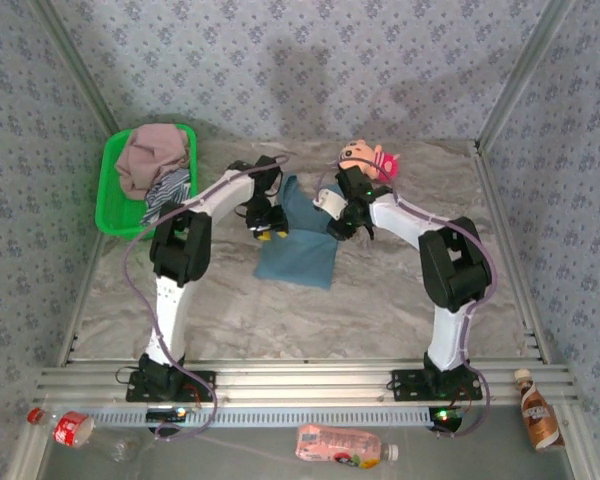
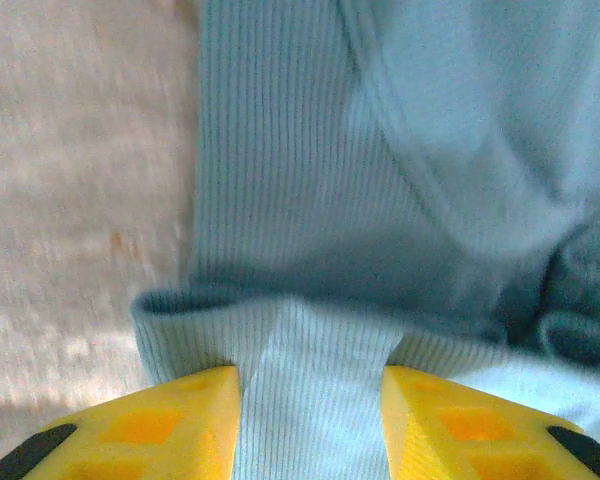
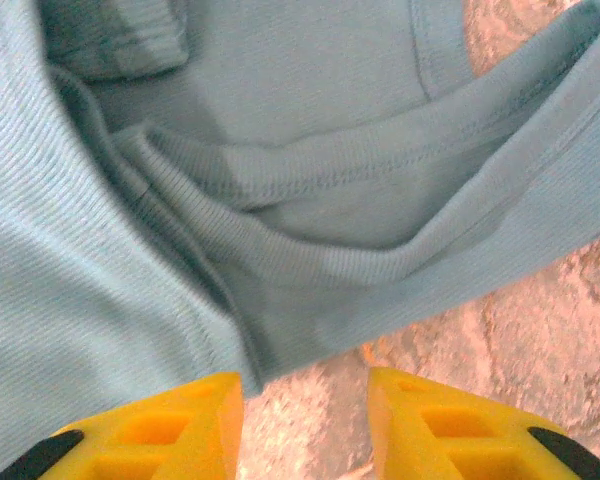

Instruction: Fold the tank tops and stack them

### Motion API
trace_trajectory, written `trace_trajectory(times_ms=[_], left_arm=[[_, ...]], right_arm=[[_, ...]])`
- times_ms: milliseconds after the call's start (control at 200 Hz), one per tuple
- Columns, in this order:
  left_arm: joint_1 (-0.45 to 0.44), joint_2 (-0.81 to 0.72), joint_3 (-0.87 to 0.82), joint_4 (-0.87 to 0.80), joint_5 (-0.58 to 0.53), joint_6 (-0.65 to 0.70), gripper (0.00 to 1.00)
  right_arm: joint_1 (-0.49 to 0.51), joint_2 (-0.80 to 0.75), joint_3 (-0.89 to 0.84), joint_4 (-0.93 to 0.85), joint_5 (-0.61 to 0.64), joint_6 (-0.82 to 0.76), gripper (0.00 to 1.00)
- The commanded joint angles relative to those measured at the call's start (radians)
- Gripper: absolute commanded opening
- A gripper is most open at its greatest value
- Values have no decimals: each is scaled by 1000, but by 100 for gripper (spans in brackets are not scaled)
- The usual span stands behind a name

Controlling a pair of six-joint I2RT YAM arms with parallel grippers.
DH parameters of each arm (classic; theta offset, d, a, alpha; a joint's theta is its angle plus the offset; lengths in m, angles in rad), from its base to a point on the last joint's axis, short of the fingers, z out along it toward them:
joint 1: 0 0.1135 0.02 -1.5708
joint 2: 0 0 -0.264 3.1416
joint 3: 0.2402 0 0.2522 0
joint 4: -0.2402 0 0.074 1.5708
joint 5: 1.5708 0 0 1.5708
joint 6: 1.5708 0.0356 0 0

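The teal-blue tank top [image 1: 302,255] lies partly folded in the middle of the table. My left gripper [image 1: 265,228] is at its far left edge. In the left wrist view my left gripper [image 2: 310,378] has its yellow fingers [image 2: 195,415] well apart, and a ridge of teal cloth [image 2: 310,200] lies loose between them. My right gripper [image 1: 342,225] is at the top's far right edge. My right gripper [image 3: 302,385] is open over bare table, with the cloth's hem [image 3: 280,150] just touching its left finger. The mauve top [image 1: 150,155] and the striped top [image 1: 168,190] lie in the green basket [image 1: 110,195].
A pink plush doll [image 1: 368,158] lies at the back, just behind my right gripper. Bottles [image 1: 345,445] lie below the metal rail at the near edge, one at the left [image 1: 75,428], one in the middle and one at the right [image 1: 540,408]. Patterned walls close in three sides.
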Motion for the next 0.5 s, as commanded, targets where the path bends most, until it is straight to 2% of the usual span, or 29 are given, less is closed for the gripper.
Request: trace_trajectory(times_ms=[0, 150, 275, 325, 495], left_arm=[[14, 39, 99, -74, -61, 70, 41], [44, 67, 157, -124, -109, 98, 46], [45, 3, 128, -148, -120, 91, 50], [39, -55, 75, -142, -120, 78, 52], [24, -311, -294, -11, -59, -53, 55]], right_arm=[[9, -98, -88, 18, -56, 11, 44], [59, -248, -279, 92, -159, -25, 53], [147, -332, -406, 172, -195, -43, 60], [186, -342, -433, 186, -200, -62, 61], [300, -313, -477, 240, -126, -140, 63]])
